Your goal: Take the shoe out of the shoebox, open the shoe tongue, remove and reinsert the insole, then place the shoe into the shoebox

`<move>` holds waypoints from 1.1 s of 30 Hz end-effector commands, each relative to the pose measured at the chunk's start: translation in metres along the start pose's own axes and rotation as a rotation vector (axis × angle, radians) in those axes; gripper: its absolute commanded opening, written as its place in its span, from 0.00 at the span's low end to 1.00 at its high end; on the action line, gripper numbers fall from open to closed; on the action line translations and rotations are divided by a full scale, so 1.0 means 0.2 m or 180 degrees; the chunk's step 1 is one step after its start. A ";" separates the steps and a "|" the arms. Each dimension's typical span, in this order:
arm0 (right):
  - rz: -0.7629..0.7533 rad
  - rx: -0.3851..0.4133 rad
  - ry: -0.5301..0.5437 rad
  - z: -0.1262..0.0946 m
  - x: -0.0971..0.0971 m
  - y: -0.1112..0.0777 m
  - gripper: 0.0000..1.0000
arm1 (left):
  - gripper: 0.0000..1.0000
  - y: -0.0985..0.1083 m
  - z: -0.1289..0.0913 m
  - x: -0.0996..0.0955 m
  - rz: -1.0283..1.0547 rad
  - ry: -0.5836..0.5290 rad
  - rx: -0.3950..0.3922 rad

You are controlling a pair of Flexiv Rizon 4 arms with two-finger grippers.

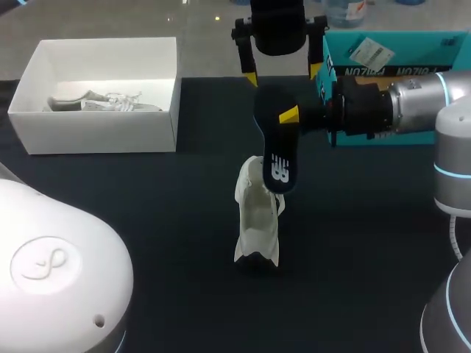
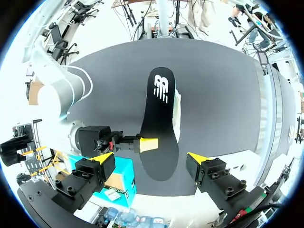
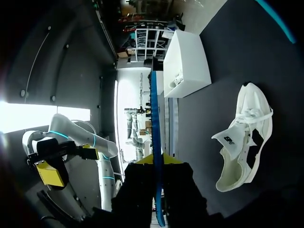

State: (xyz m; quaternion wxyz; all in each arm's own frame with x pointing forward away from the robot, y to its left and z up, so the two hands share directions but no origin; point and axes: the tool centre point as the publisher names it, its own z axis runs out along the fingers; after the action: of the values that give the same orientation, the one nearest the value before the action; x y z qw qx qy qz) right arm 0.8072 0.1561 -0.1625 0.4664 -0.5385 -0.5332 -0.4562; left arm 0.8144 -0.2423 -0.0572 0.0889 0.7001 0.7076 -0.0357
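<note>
A white shoe point(image 1: 257, 220) lies on the dark table with its tongue pulled open; the right wrist view shows the shoe point(image 3: 244, 137) beside and below the right gripper. My right gripper point(image 1: 288, 118) is shut on a black insole point(image 1: 276, 147) and holds it in the air above the shoe, edge-on between its fingers point(image 3: 156, 159). Behind the insole hangs my left gripper point(image 1: 281, 73), open. In its own view the left gripper point(image 2: 150, 158) looks down on the insole point(image 2: 159, 118) and holds nothing. The white shoebox point(image 1: 103, 125) stands at the back left.
Inside the shoebox lies a second pale shoe point(image 1: 103, 101). A teal box point(image 1: 397, 51) stands at the back right behind my right arm, and shows near the left gripper too point(image 2: 118, 183). Bare dark table surrounds the shoe.
</note>
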 end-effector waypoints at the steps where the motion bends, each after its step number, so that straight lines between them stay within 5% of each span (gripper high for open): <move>1: -0.0015 0.0000 0.0021 -0.01 0.01 -0.01 0.00 | 1.00 0.01 0.04 0.09 -0.0067 -0.0417 0.0130; 5: -0.0027 -0.0012 0.0029 -0.03 0.02 -0.03 0.00 | 1.00 -0.01 0.06 0.16 -0.0157 -0.1264 0.0461; 9: -0.0028 -0.0020 0.0015 -0.04 0.02 -0.04 0.00 | 1.00 0.00 0.06 0.24 -0.0224 -0.1825 0.0382; 18: -0.0014 0.0003 0.0007 -0.05 0.02 -0.04 0.00 | 1.00 0.03 0.06 0.34 -0.0080 -0.2256 0.0283; 24: -0.0004 0.0010 0.0011 -0.05 0.02 -0.04 0.00 | 1.00 0.01 0.04 0.35 0.0371 -0.2197 0.0207; 26: -0.0002 0.0010 0.0011 -0.05 0.01 -0.04 0.00 | 1.00 -0.02 0.06 0.33 0.0835 -0.1641 -0.0017; 33: -0.0001 0.0028 0.0018 -0.05 0.01 -0.03 0.00 | 1.00 -0.02 0.06 0.33 0.0835 -0.1641 -0.0017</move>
State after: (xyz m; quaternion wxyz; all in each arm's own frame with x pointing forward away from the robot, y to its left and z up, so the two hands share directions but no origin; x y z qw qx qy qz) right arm 0.8002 0.1466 -0.1584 0.4693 -0.5352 -0.5327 -0.4578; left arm 0.8124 -0.1784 -0.0837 0.2779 0.7514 0.5609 -0.2086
